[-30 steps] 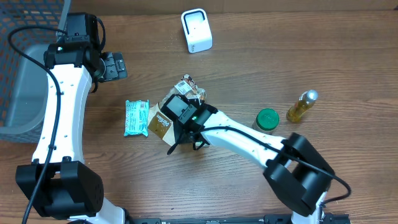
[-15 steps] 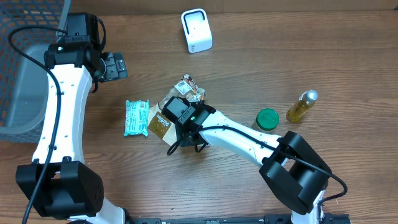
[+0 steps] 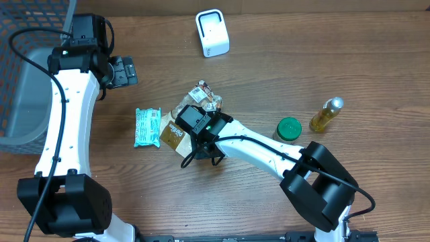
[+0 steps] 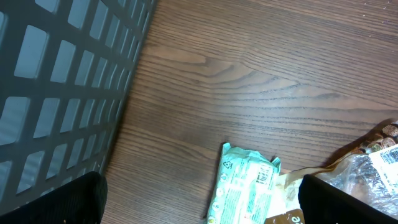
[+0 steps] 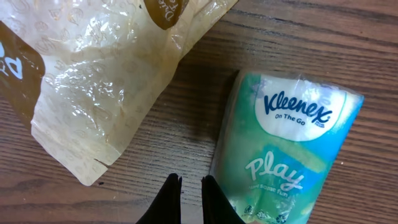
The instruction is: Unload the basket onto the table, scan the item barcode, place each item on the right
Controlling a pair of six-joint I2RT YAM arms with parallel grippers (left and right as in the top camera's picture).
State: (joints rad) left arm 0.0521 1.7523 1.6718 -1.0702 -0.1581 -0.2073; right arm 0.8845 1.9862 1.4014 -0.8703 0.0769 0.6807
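Note:
A green Kleenex tissue pack (image 3: 147, 127) (image 5: 283, 149) lies flat left of centre. A brown-and-clear snack bag (image 3: 173, 132) (image 5: 93, 68) overlaps its right edge. The white barcode scanner (image 3: 212, 32) stands at the back. My right gripper (image 5: 189, 186) hovers low over bare wood between the bag and the tissue pack. Its fingers are shut to a thin slit with nothing between them, and one tip sits right beside the pack's edge. My left gripper (image 3: 124, 70) (image 4: 199, 208) is wide open and empty at the upper left, high above the tissue pack (image 4: 245, 186).
A dark mesh basket (image 3: 20, 81) (image 4: 56, 93) fills the left edge. A clear packet of nuts (image 3: 207, 97) lies behind the bag. A green-lidded jar (image 3: 289, 128) and a small oil bottle (image 3: 326, 114) stand on the right.
The right arm has crept slightly toward me over the bag and tissue pack. The left arm has not moved.

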